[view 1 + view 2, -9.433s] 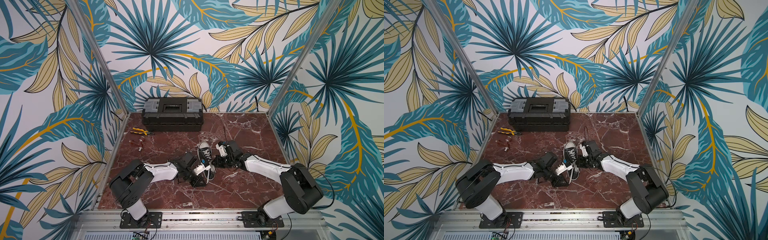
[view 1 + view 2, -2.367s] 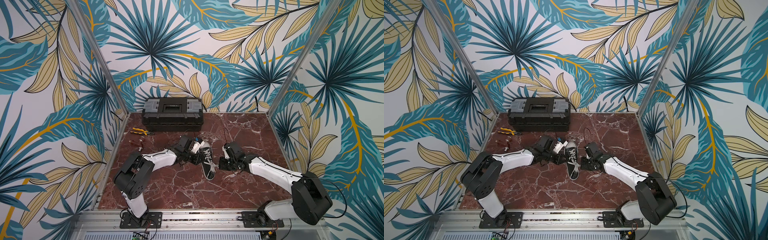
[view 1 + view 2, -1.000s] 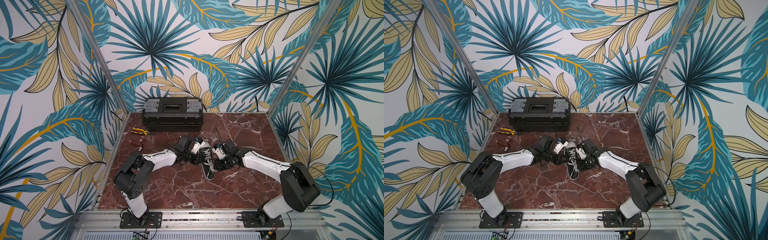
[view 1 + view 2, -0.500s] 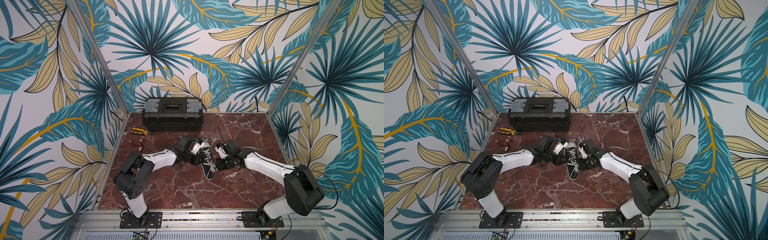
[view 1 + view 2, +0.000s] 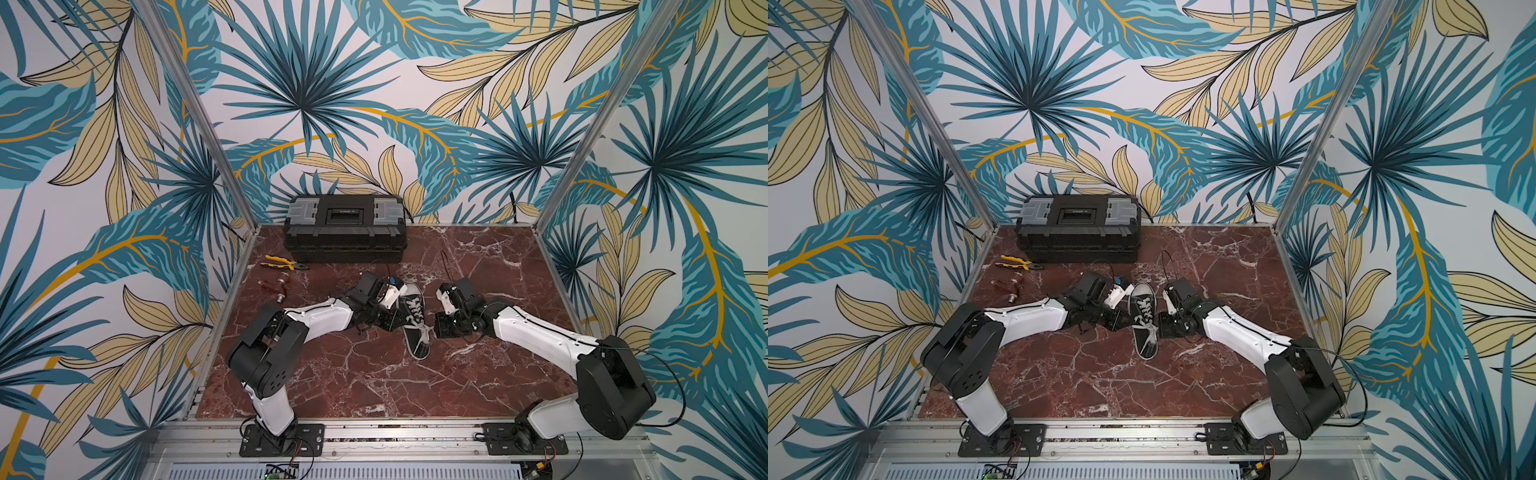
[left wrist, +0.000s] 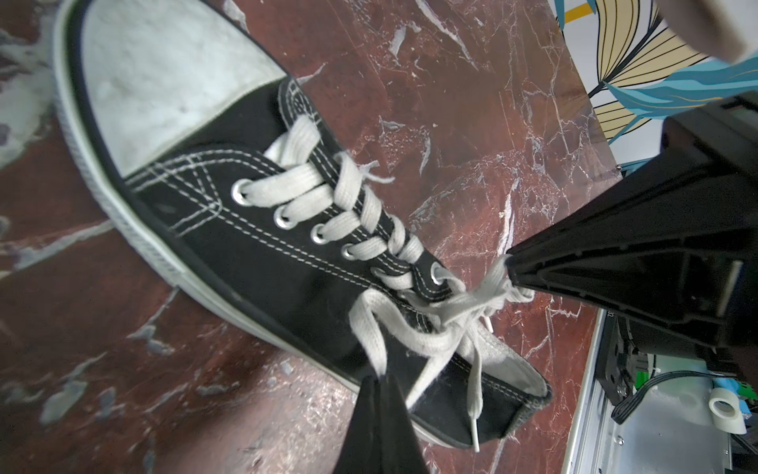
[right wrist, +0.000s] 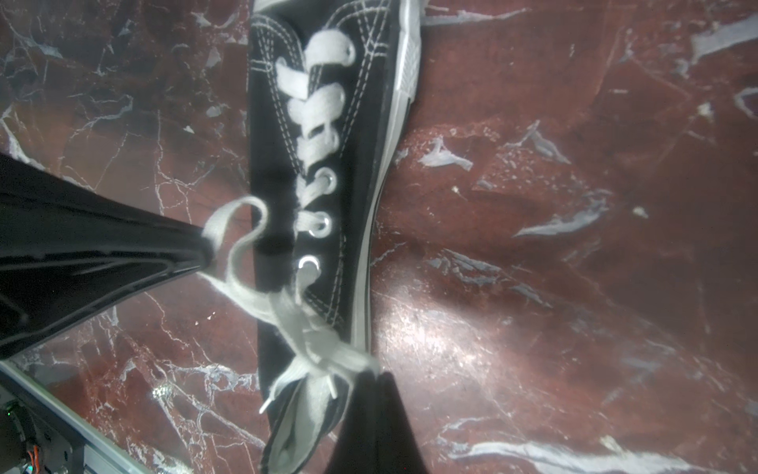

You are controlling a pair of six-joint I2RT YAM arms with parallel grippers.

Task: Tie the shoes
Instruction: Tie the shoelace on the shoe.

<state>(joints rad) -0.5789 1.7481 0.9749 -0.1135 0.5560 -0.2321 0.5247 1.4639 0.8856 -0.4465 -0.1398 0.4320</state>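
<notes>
One black canvas shoe point(image 5: 411, 305) point(image 5: 1143, 307) with a white toe cap lies mid-table in both top views, toe toward the far wall. Its white laces point(image 6: 459, 312) are crossed in a loose knot near the tongue. My left gripper point(image 6: 379, 376) point(image 5: 395, 327) sits at the shoe's left side, shut on a lace loop point(image 6: 369, 324). My right gripper point(image 7: 374, 374) point(image 5: 436, 330) sits at the shoe's right side, shut on the other lace strand point(image 7: 328, 353). Each wrist view also shows the opposite gripper pinching its lace.
A black toolbox point(image 5: 345, 232) stands against the back wall. Yellow-handled pliers point(image 5: 282, 264) and small brown parts point(image 5: 274, 286) lie at the far left of the marble table point(image 5: 374, 386). A tape roll point(image 6: 728, 410) lies beyond the table's front rail.
My right gripper has closed on the lace at the shoe's right side and drawn slightly away from the shoe. The left gripper stays shut in place.
</notes>
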